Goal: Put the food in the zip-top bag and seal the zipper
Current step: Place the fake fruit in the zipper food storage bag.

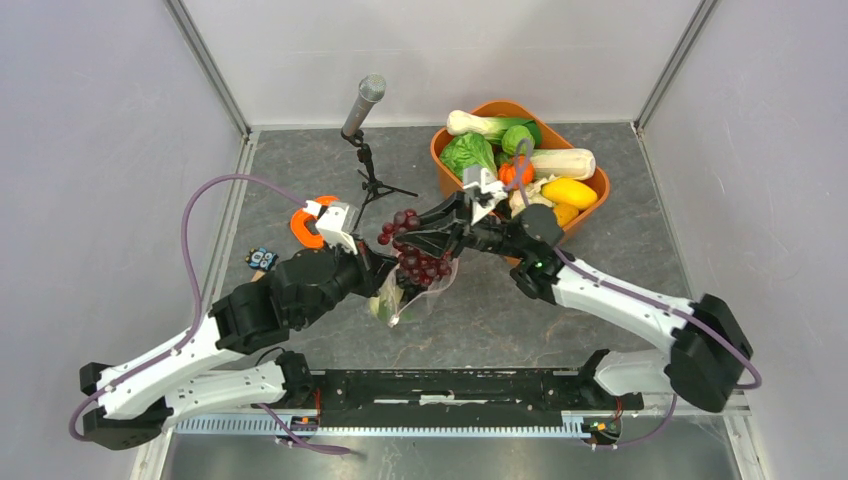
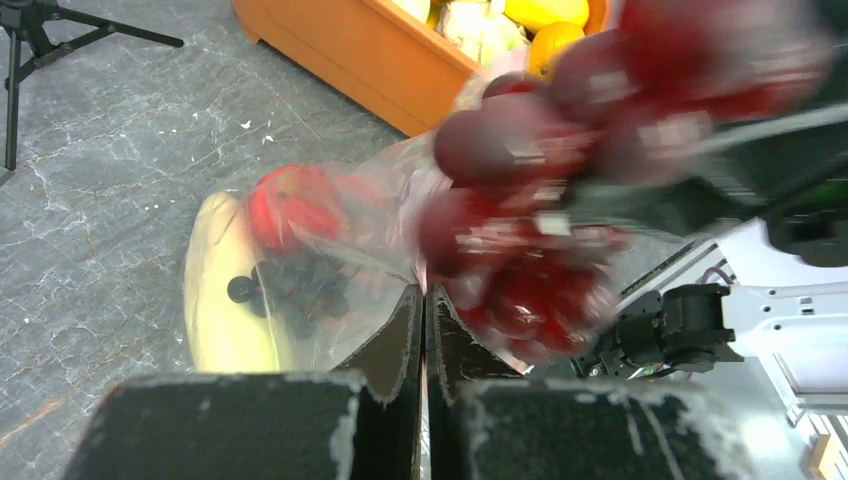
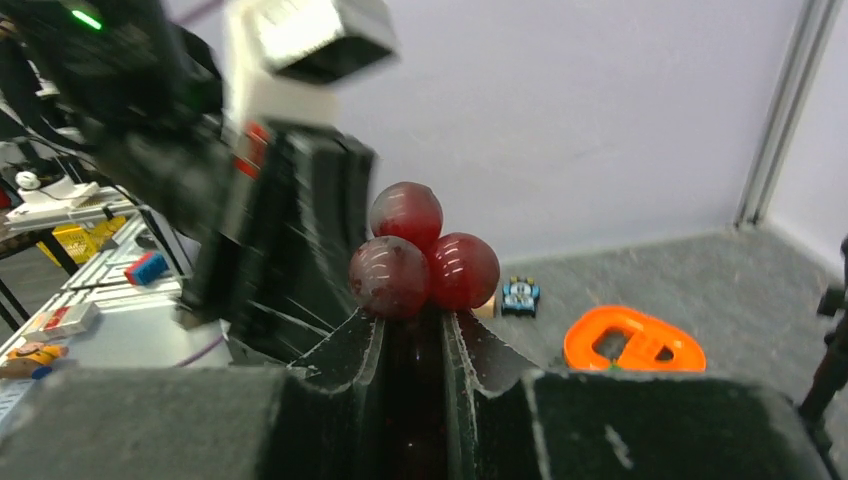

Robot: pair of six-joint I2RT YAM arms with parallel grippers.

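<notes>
The zip-top bag [image 1: 412, 298] hangs crumpled at mid-table, mouth upward. My left gripper [image 2: 424, 300] is shut on its upper edge, where the thin pinkish zipper [image 2: 422, 272] runs into the jaws. Inside the bag lie a red piece [image 2: 290, 205] and a pale yellow piece [image 2: 215, 300]. My right gripper [image 3: 410, 318] is shut on the dark purple grape bunch [image 1: 415, 250], holding it right over the bag's mouth. Three grapes [image 3: 420, 255] stick out past its fingertips. More food, green, orange, yellow and white, sits in the orange tub [image 1: 600, 188] at the back right.
A microphone on a small tripod [image 1: 365, 110] stands behind the bag. An orange ring-shaped piece [image 1: 305, 225] and a small toy car [image 1: 262, 258] lie at the left, beside the left arm. The two grippers are close together over the bag.
</notes>
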